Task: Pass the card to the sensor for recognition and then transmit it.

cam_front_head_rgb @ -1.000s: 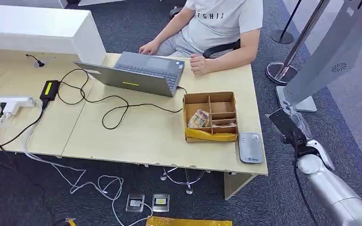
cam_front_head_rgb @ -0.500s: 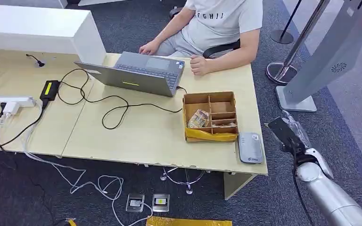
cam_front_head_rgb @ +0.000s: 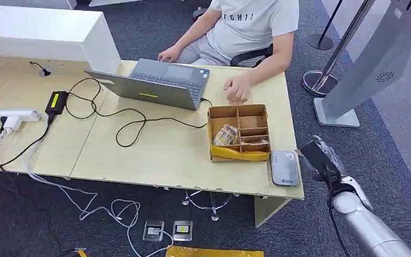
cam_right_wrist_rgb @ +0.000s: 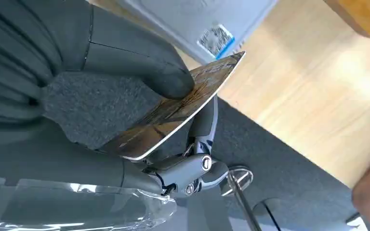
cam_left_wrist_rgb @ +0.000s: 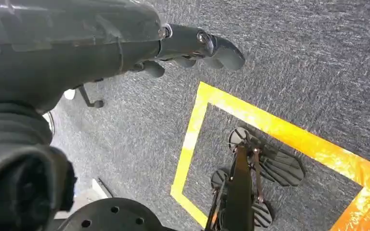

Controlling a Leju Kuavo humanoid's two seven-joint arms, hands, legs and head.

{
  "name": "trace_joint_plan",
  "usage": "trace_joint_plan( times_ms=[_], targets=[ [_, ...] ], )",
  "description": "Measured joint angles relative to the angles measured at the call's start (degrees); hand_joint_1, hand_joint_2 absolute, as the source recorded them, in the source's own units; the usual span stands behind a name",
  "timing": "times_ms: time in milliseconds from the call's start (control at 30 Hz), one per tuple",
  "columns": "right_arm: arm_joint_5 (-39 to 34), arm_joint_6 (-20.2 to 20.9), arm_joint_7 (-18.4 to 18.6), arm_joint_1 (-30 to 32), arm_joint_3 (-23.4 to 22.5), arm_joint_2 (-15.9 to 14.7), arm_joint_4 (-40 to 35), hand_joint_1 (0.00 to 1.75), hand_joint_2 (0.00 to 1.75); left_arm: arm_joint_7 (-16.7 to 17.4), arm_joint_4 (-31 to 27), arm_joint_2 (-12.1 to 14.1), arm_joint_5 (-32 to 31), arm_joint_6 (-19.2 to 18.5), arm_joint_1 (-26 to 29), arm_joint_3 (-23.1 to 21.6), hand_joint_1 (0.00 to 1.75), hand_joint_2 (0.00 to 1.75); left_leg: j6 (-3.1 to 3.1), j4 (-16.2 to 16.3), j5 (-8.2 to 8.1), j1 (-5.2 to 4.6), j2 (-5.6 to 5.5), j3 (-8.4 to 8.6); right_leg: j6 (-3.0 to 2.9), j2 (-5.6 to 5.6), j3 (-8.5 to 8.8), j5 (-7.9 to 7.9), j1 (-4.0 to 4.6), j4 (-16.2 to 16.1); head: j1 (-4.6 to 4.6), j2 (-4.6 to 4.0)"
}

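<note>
1. The right robot hand (cam_front_head_rgb: 317, 159) is raised off the desk's near right corner, thumb (cam_right_wrist_rgb: 139, 62) pressing the card (cam_right_wrist_rgb: 183, 108) against the fingers (cam_right_wrist_rgb: 200, 168) beneath it.
2. The card sits tilted in that pinch, its long axis running out from the palm, and its free end points towards the card reader (cam_front_head_rgb: 284, 167) and the desk edge.
3. In the head view the card's dark face (cam_front_head_rgb: 314, 153) lies just beside the reader's right side, above the carpet rather than over the reader.
4. The left robot hand (cam_left_wrist_rgb: 192, 45) hangs over the carpet by yellow floor tape (cam_left_wrist_rgb: 250, 120), holding nothing, fingers loosely apart.
5. The reader lies flat at the corner of the desk (cam_front_head_rgb: 155, 155), just in front of a cardboard divider box (cam_front_head_rgb: 239, 132).
6. Beyond the box, a person's hand (cam_front_head_rgb: 237, 88) rests on the desk beside an open laptop (cam_front_head_rgb: 158, 83).
7. Black cables (cam_front_head_rgb: 126, 120) loop across the desk to the laptop's left.
</note>
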Motion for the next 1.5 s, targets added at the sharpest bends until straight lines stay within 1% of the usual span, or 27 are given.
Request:
trace_joint_plan(
  times_ms=[533, 700, 800, 1000, 1133, 1500],
  targets=[
    [1.0, 1.3, -1.4, 0.7, 1.1, 3.8, 0.5, 1.75, 1.75, 0.0, 0.0, -0.1, -0.2, 0.0, 0.0, 0.0, 0.0, 0.0, 0.0, 0.0, 0.0, 0.0, 0.01, 0.0, 0.0, 0.0, 0.0, 0.0, 0.0, 0.0, 0.0, 0.0],
    [1.7, 1.5, -1.4, 0.7, 1.5, 5.4, 0.5, 1.75, 1.75, -0.1, 0.0, -0.2, -0.2, 0.0, 0.0, 0.0, 0.0, 0.0, 0.0, 0.0, 0.0, 0.0, 0.01, 0.0, 0.0, 0.01, -0.01, 0.0, 0.0, 0.0, 0.0, 0.0],
    [1.8, 1.5, -0.7, 0.6, 1.9, 6.1, 0.4, 1.75, 1.75, -0.4, 0.0, -0.2, -0.6, -0.1, 0.0, 0.0, 0.0, 0.0, 0.0, 0.0, 0.0, 0.0, 0.01, 0.01, 0.0, 0.0, 0.0, 0.0, 0.0, 0.0, 0.0, 0.0],
    [1.4, 1.0, 0.3, 0.8, 2.0, 6.3, 0.4, 1.75, 1.75, -0.5, 0.0, -0.2, -0.4, -0.1, 0.0, 0.0, 0.0, 0.0, 0.0, 0.0, 0.0, 0.0, 0.06, 0.07, 0.0, 0.05, 0.02, 0.0, 0.0, 0.0, 0.02, 0.0],
    [1.3, 0.8, 0.3, 1.0, 2.0, 6.3, 0.5, 1.75, 1.75, -0.6, 0.0, -0.2, -0.2, -0.2, 0.0, 0.0, 0.0, 0.0, 0.0, 0.0, 0.0, 0.0, 0.07, 0.11, 0.0, 0.05, 0.05, 0.0, 0.0, 0.0, 0.0, 0.0],
    [0.6, -0.2, -1.5, 0.1, 2.0, 5.6, 2.4, 1.75, 1.75, -0.7, 0.0, -0.1, -0.2, -0.9, 0.0, -0.1, 0.0, 0.0, 0.0, 0.0, 0.0, 0.0, 0.08, 0.12, 0.0, 0.04, 0.09, 0.0, 0.0, 0.0, 0.02, 0.0]
  ],
)
